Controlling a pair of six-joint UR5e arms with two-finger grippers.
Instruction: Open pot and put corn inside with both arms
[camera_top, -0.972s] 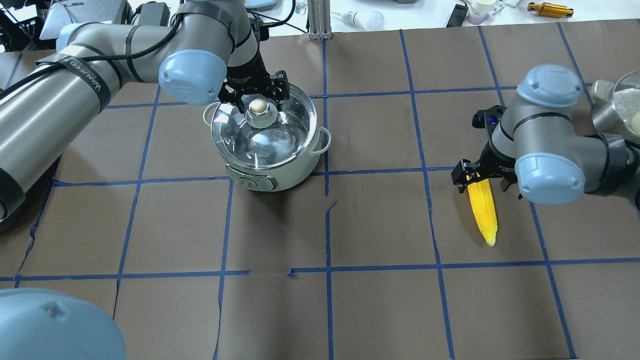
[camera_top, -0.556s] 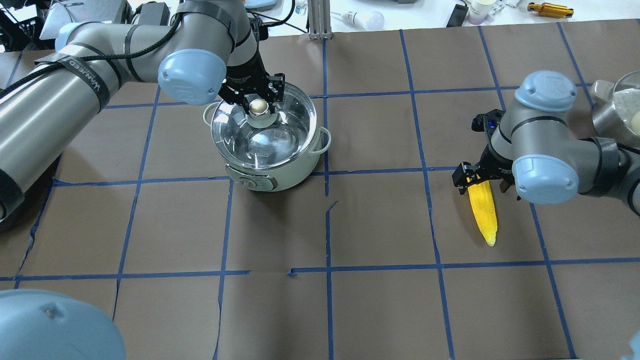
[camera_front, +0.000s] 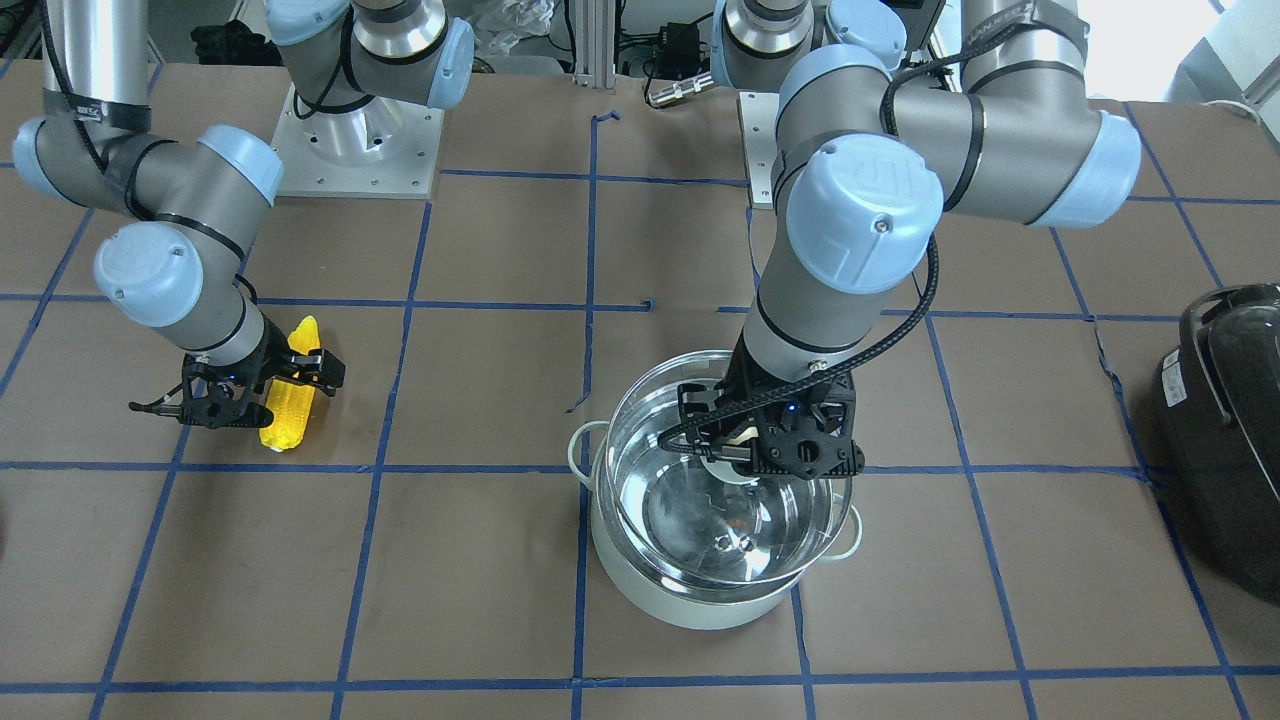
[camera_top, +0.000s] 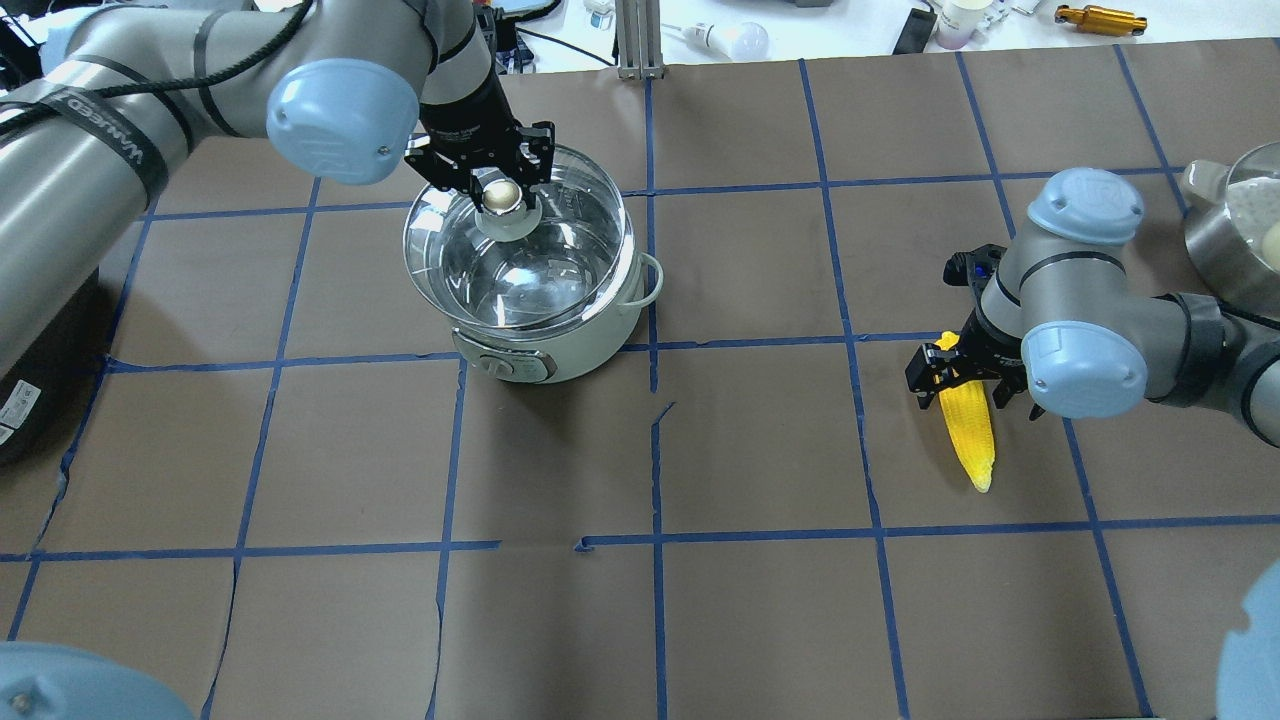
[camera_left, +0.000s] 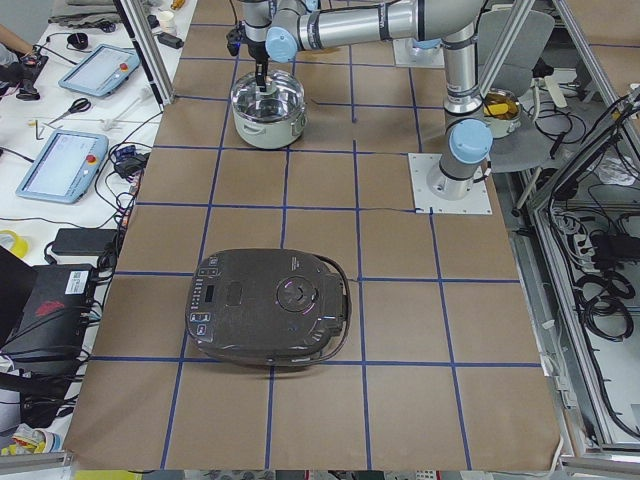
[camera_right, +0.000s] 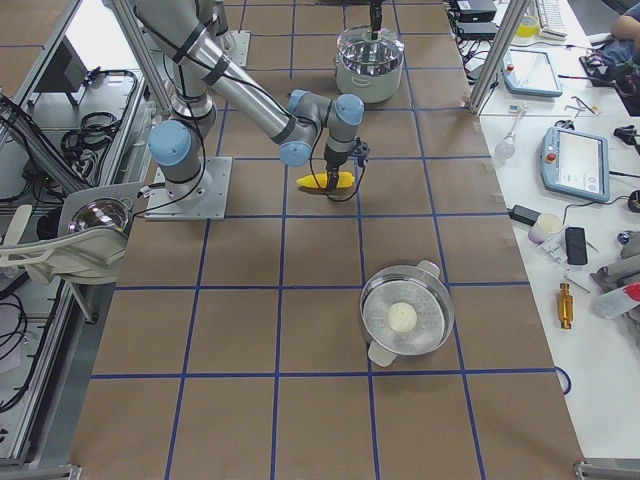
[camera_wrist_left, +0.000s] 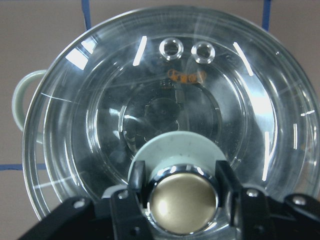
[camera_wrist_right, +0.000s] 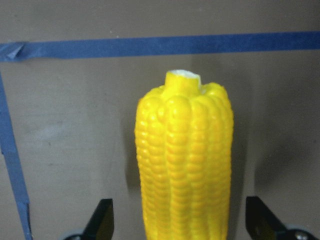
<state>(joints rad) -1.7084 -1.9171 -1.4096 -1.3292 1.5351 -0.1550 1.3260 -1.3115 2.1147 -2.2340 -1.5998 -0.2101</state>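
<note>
The pale mint-white pot (camera_top: 585, 335) stands left of centre on the table. My left gripper (camera_top: 500, 196) is shut on the brass-coloured knob (camera_wrist_left: 182, 200) of the glass lid (camera_top: 520, 265) and holds the lid a little above the pot, shifted toward the far-left side. The front-facing view shows the lid (camera_front: 700, 505) raised off the pot (camera_front: 680, 600). The yellow corn (camera_top: 970, 435) lies on the table at the right. My right gripper (camera_top: 965, 378) is open, low over the corn's thick end (camera_wrist_right: 182, 165), a finger (camera_wrist_right: 102, 220) on each side, not touching.
A black glossy appliance (camera_front: 1225, 440) sits on the table at my left end. A steel steamer pot (camera_right: 405, 318) with a white ball in it stands at the far right. Blue tape lines cross the brown table cover (camera_top: 760, 450).
My left gripper has shut on the knob and lifted the lid off the pot, toward the far left. My right gripper has sunk lower around the corn's thick end.
</note>
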